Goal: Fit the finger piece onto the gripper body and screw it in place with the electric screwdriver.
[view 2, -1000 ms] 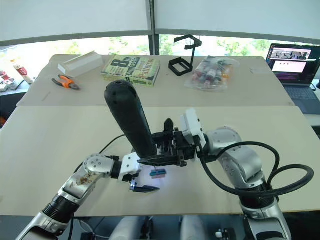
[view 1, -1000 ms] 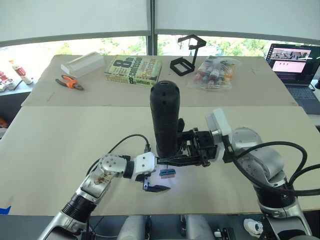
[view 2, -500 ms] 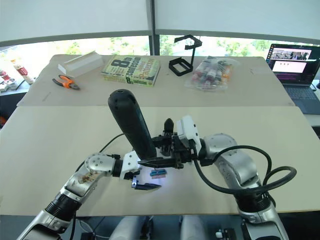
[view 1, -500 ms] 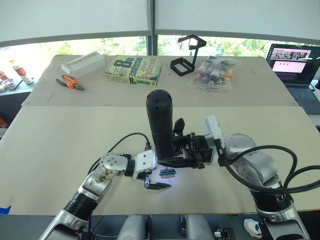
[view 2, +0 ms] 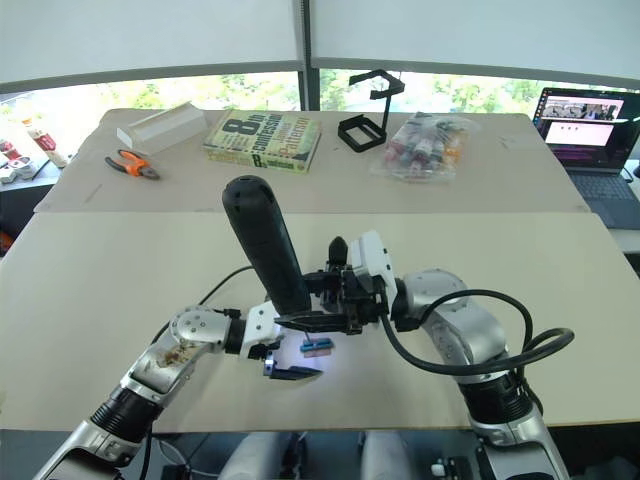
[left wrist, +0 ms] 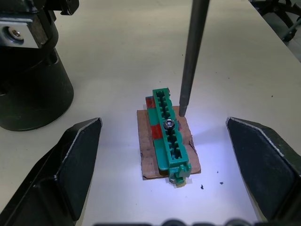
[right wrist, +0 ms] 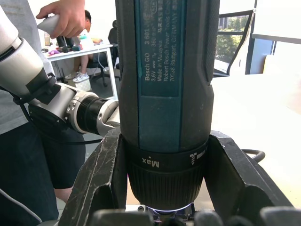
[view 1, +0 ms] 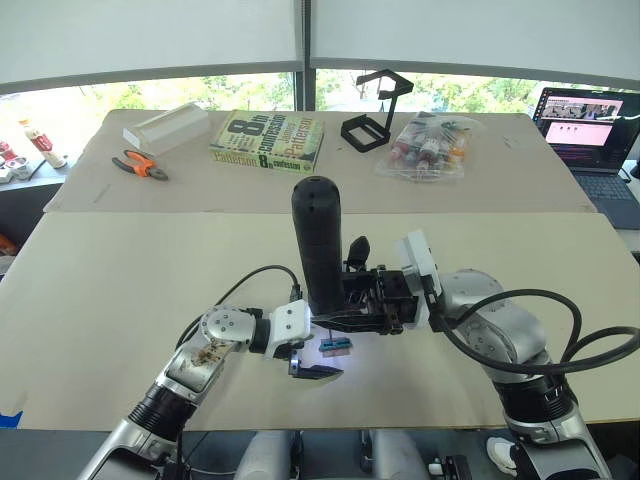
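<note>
My right gripper (view 1: 345, 302) is shut on the electric screwdriver (view 1: 317, 245), a thick black cylinder held upright over the near table. Its thin metal bit (left wrist: 191, 56) points down, with the tip just beside a small green-and-brown block (left wrist: 167, 132) that has a screw in it. My left gripper (left wrist: 163, 125) is open low over the table, one finger on each side of that block without touching it. The gripper body (left wrist: 28, 84) stands just beyond the block, on a stubby black base with silvery metal parts, and its pointed black finger (view 1: 358, 247) sticks up. The finger piece is out of view.
On the far table lie a book (view 1: 266, 140), orange pliers (view 1: 138, 165), a white box (view 1: 165, 126), a black wire-frame stand (view 1: 374, 112) and a bag of bottles (view 1: 428, 146). A laptop (view 1: 590, 130) sits at far right. A person's hand (right wrist: 66, 19) shows behind the arms.
My right arm has shifted left and slightly down with the screwdriver, bringing it more upright over the block. The left gripper and the block have stayed put.
</note>
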{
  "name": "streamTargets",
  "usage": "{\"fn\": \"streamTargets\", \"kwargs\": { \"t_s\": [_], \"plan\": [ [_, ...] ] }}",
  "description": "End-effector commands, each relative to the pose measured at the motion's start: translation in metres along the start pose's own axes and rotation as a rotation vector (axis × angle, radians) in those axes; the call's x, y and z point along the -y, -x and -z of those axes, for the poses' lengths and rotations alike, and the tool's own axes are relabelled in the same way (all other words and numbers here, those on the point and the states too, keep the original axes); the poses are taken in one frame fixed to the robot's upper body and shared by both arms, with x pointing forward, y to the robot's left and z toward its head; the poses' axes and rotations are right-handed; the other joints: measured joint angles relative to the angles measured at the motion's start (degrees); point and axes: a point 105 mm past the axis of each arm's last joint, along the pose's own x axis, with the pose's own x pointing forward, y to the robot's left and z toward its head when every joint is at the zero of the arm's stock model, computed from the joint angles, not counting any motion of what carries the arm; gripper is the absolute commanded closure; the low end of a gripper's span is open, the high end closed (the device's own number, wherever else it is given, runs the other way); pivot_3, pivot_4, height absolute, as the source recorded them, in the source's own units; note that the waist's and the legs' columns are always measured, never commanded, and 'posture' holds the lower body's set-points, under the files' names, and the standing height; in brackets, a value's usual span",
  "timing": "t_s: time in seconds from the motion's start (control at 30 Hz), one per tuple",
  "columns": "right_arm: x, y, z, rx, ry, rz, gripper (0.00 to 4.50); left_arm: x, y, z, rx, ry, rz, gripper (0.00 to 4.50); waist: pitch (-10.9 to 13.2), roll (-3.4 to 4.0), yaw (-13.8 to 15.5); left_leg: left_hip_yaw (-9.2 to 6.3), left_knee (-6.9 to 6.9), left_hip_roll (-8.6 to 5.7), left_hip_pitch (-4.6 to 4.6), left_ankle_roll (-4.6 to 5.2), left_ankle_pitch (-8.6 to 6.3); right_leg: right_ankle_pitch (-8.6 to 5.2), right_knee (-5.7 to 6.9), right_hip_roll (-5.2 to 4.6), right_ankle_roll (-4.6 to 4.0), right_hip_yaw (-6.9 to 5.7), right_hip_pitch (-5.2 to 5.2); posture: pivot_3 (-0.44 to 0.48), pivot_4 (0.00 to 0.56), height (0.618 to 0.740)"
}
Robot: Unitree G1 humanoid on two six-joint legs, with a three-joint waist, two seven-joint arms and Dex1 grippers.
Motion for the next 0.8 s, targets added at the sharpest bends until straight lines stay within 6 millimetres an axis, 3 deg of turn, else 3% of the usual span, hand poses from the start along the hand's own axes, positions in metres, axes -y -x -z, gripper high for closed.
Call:
{"fn": "streamTargets", "kwargs": {
  "t_s": [0.03, 0.8],
  "plan": [
    [-0.0028, -0.0008, -0.0114, 0.039, 0.069, -0.009, 2.61, -0.0022, 0.0005, -0.0038, 0.006, -0.017, -0.008, 0.00, 0.00, 0.00, -0.01, 0.00, 0.00, 0.00, 0.00, 0.00, 0.00, 0.00, 0.00, 0.00, 0.00, 0.00, 0.00, 0.000, 0.150, 0.740],
    [0.0019, 0.0025, -0.0050, 0.017, 0.068, 0.016, 2.61, -0.0059, 0.0010, -0.0051, 0.006, -0.024, -0.007, 0.00, 0.00, 0.00, -0.02, 0.00, 0.00, 0.00, 0.01, 0.00, 0.00, 0.00, 0.00, 0.00, 0.00, 0.00, 0.00, 0.000, 0.150, 0.740]
  ]
}}
